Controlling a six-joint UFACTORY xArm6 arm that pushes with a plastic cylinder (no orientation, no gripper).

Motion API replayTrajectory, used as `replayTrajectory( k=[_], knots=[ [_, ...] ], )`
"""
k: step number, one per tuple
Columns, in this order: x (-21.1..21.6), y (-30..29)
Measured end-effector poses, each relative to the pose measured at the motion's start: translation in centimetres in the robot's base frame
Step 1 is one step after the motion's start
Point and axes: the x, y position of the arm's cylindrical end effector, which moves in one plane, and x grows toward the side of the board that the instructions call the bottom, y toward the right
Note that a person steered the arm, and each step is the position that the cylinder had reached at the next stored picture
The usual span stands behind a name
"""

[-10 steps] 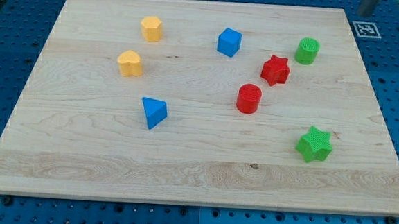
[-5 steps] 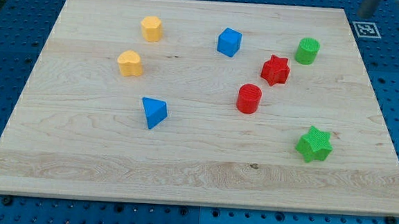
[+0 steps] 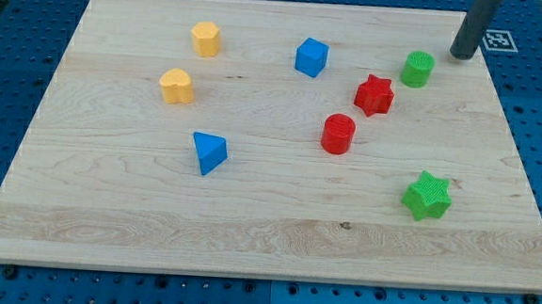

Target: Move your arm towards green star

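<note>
Pale wooden bench (image 3: 276, 223), smooth, matt, with fine grain and a small dark knot toward 6 o'clock. Ribbed matt plastic on green star (image 3: 427, 195), green cylinder (image 3: 417, 68) and red star (image 3: 374, 94). Dull dark rod ending in my tip (image 3: 462, 56), at 1 o'clock.

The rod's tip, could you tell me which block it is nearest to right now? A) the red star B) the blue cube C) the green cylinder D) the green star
C: my tip stands at the view's top right, just right of the green cylinder and not touching it, while the green star lies far toward the view's bottom.
</note>
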Motion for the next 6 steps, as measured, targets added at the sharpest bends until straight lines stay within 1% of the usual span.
replayTrajectory(
  k=[2,3,4,5,6],
  knots=[
    [4.8,-0.6],
    [5.8,-0.1],
    [11.0,0.2],
    [13.4,-3.4],
    [14.2,-7.9]
  ],
)
